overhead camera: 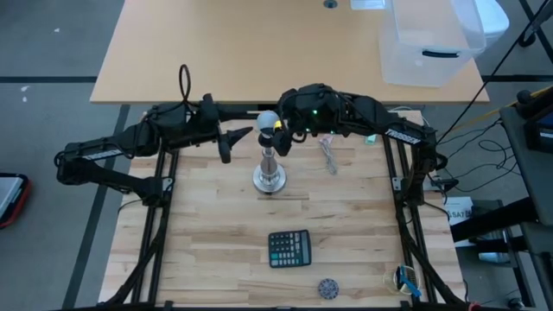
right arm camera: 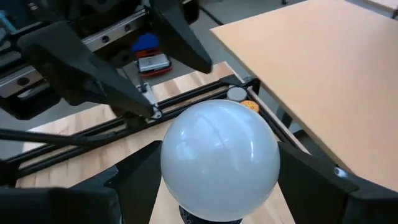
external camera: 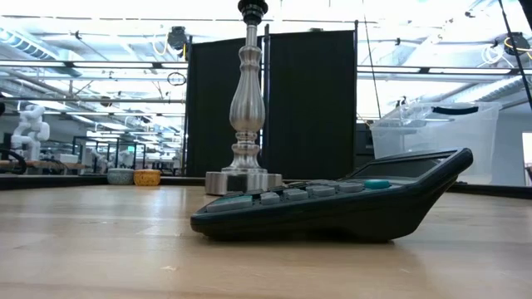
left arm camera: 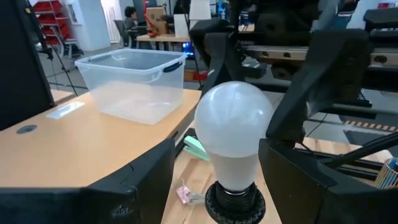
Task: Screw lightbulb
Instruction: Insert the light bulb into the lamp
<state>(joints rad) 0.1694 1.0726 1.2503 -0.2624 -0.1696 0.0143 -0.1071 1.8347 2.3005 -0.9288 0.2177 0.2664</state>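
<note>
A silver lamp stand (overhead camera: 270,169) stands upright on the wooden table (overhead camera: 207,242), round base flat on the boards. A dark calculator (overhead camera: 289,249) lies nearer the front edge, well apart from the stand. A small round object (overhead camera: 327,288) sits in front of the calculator. A clear plastic bin (overhead camera: 428,43) rests on the tan table (overhead camera: 225,52) behind.

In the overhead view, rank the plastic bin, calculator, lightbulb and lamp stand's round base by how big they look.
1. Plastic bin, by far.
2. Calculator.
3. Lamp stand's round base and lightbulb: look close in size, and the lightbulb sits higher, nearer the camera, so I won't rank them.
</note>
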